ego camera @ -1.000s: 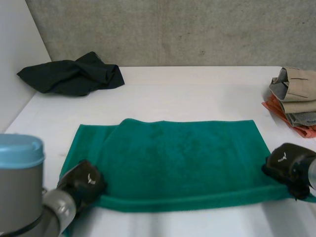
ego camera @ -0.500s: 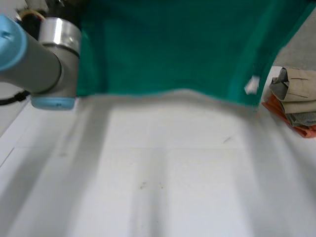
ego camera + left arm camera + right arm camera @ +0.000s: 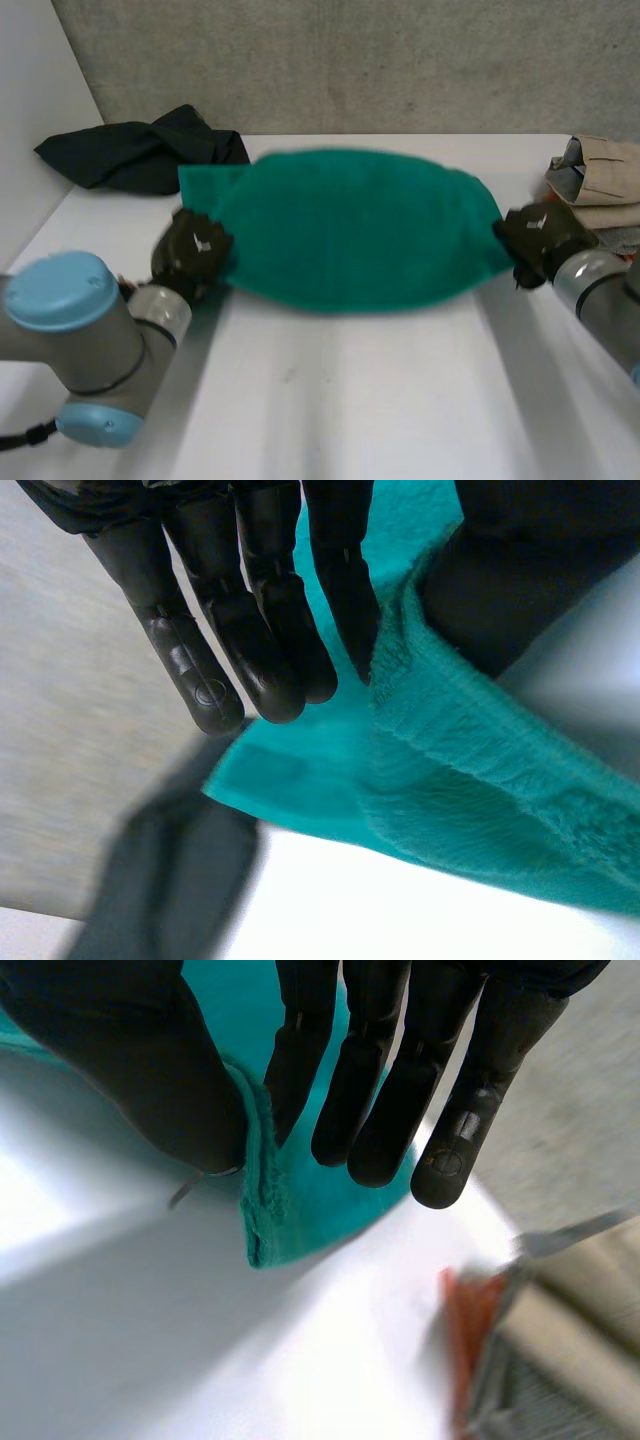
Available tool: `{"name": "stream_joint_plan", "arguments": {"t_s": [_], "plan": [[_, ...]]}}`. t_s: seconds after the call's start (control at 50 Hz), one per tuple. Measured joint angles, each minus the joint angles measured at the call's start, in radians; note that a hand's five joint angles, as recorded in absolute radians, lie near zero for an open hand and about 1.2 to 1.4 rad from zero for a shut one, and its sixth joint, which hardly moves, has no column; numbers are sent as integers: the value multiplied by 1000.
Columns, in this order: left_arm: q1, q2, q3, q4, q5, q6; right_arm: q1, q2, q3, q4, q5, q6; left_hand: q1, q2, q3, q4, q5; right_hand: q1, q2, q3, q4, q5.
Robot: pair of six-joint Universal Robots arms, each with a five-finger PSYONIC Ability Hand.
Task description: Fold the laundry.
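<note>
Right now one teal towel point(image 3: 350, 235) is being held stretched between the two hands over the white worktop point(image 3: 350, 400). The left hand point(image 3: 195, 250) is pinching one end between its fingers point(image 3: 180, 650) and thumb. The right hand point(image 3: 535, 235) is pinching the opposite end the same way, fingers point(image 3: 490, 1080) against thumb. One crumpled black garment point(image 3: 140, 150) is lying at the far left, and one stack of folded clothes point(image 3: 600, 190) is sitting just beside the right hand.

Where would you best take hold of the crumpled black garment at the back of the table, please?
The black garment lies in a crumpled heap whose highest fold rises at the end beside the green towel; probably pinch that fold, coming down from above.
</note>
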Motion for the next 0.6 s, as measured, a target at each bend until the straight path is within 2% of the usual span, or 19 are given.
{"name": "stream_joint_plan", "arguments": {"t_s": [0.06,0.1,0.12,0.14,0.18,0.26,0.4,0.44,0.48,0.52,0.6], "plan": [[-2,-71,-18,0,3,2,-10,39,36,-1,-5,-2,-39,-52,-51,-53,-32,0,0,0,0,0],[-3,-92,-21,1,10,2,-24,51,43,-3,-5,-1,-227,-267,-260,-270,-203,0,0,0,0,0],[-4,-94,-21,1,12,2,-27,52,43,-4,-5,-1,-227,-267,-260,-270,-203,0,0,0,0,0],[-4,-99,-21,1,19,2,-37,55,44,-5,-5,1,-420,-447,-437,-442,-370,0,0,0,0,0],[-3,-100,-21,1,24,0,-46,56,43,-5,-5,2,-544,-579,-563,-579,-508,0,0,0,0,0],[19,-83,-28,0,37,-7,-72,55,38,-6,-4,10,-640,-699,-688,-709,-640,0,0,0,0,0],[113,-39,-54,-1,42,-85,-110,52,30,-6,-10,15,-666,-732,-727,-750,-680,0,0,0,0,0],[142,-28,-59,-4,43,-161,-117,52,28,-5,-15,16,-666,-732,-727,-750,-680,0,0,0,0,0],[146,-26,-60,-5,43,-177,-120,53,27,-5,-18,16,-666,-732,-727,-750,-680,0,0,0,0,0],[165,-17,-59,-25,43,-290,-126,53,27,-5,-27,17,-666,-732,-727,-750,-680,0,0,0,0,0],[177,-14,-52,-78,45,-384,-127,53,29,-4,-32,18,-659,-723,-717,-736,-663,0,0,0,0,0]]}}
